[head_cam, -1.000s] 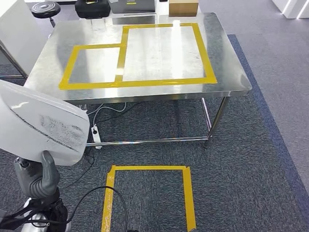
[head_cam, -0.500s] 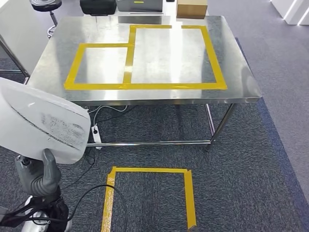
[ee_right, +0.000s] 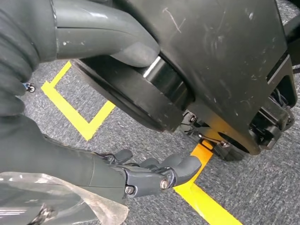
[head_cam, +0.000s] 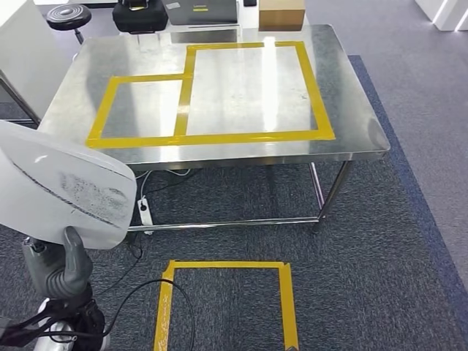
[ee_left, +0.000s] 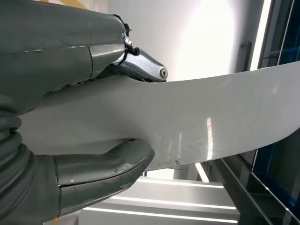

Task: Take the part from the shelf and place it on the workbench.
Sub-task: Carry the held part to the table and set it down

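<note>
My left robot hand (head_cam: pixel 58 270) grips the white part (head_cam: pixel 61 186) from beneath, thumb on its near edge, well short of the steel bench (head_cam: pixel 353 117); my right robot hand (ee_right: pixel 106 173) holds nothing.

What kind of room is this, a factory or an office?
Probably a robot test lab in an office-like space: grey carpet marked with yellow floor tape, a steel workbench with taped zones, and a white part in the left hand.
</note>
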